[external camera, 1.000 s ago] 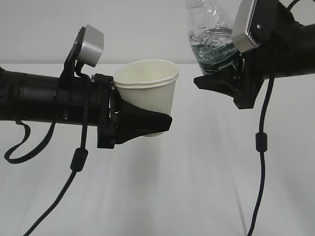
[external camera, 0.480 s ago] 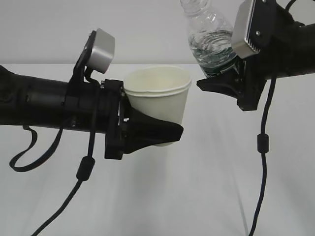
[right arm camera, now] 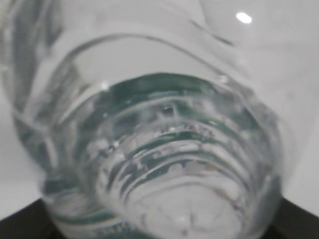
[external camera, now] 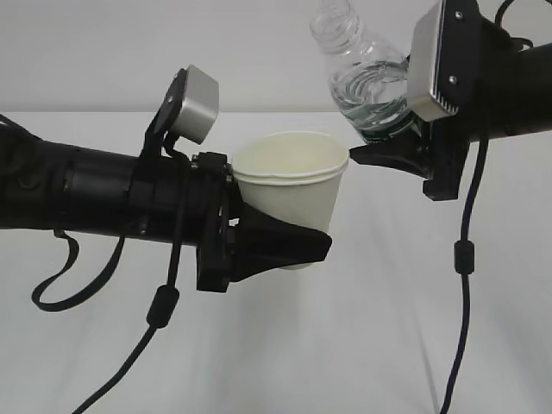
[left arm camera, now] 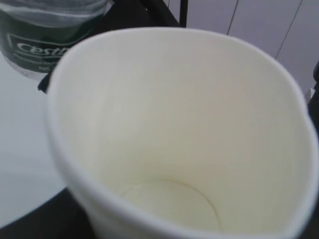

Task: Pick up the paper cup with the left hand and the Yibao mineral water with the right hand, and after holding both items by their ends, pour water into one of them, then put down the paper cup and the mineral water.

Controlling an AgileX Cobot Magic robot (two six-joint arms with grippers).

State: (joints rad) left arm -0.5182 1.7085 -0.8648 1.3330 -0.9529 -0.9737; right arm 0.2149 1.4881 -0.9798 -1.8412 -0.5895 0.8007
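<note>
Nearest, left hand (external camera: pixel 285 246) is clamped around the lower wall of the paper cup (external camera: pixel 293 194), held upright above the table (external camera: pixel 345 345), its inside dry. Just beyond and up-right, right hand (external camera: pixel 405 147) grips the Yibao mineral water (external camera: pixel 366 82), tilted, neck leaning upper left, the water (external camera: pixel 371 90) pooled low.

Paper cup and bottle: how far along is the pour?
Done: left gripper holds the paper cup aloft, right gripper the Yibao mineral water. In hand: bottle tilts toward the cup. Left: the cup looks dry inside; pour, then set both down.
</note>
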